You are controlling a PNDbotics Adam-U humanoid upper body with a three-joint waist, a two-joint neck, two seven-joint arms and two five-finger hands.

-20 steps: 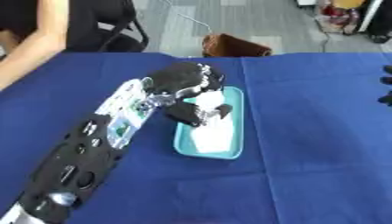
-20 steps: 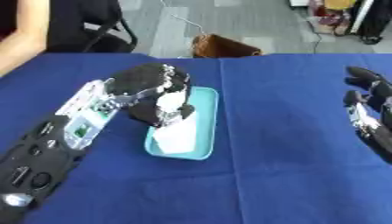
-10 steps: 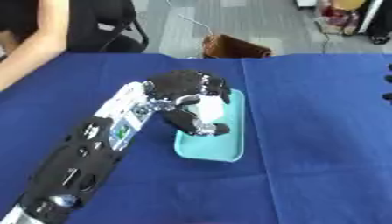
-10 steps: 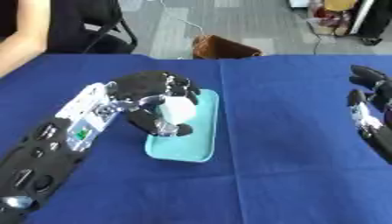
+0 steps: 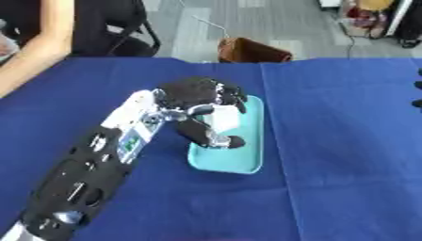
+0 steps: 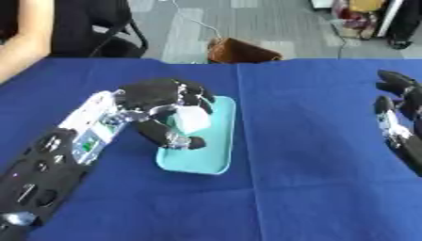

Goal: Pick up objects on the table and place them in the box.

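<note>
Fingers of the left hand (image 6: 161,101) open over a white object (image 6: 191,120) in the teal box (image 6: 206,160), mid-frame, seemingly to drop it in. Right hand (image 6: 398,124) waited relaxed at the right edge.

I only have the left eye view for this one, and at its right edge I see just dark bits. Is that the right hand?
Observer: Yes. The right eye view shows the right hand at the right edge, over the blue cloth.
Operator: Holding anything?
Observer: No. Its fingers point left, relaxed, with nothing in them.
Operator: Near the tray?
Observer: No. Bare cloth separates it from the teal tray, where the left hand is open over the white object.
</note>
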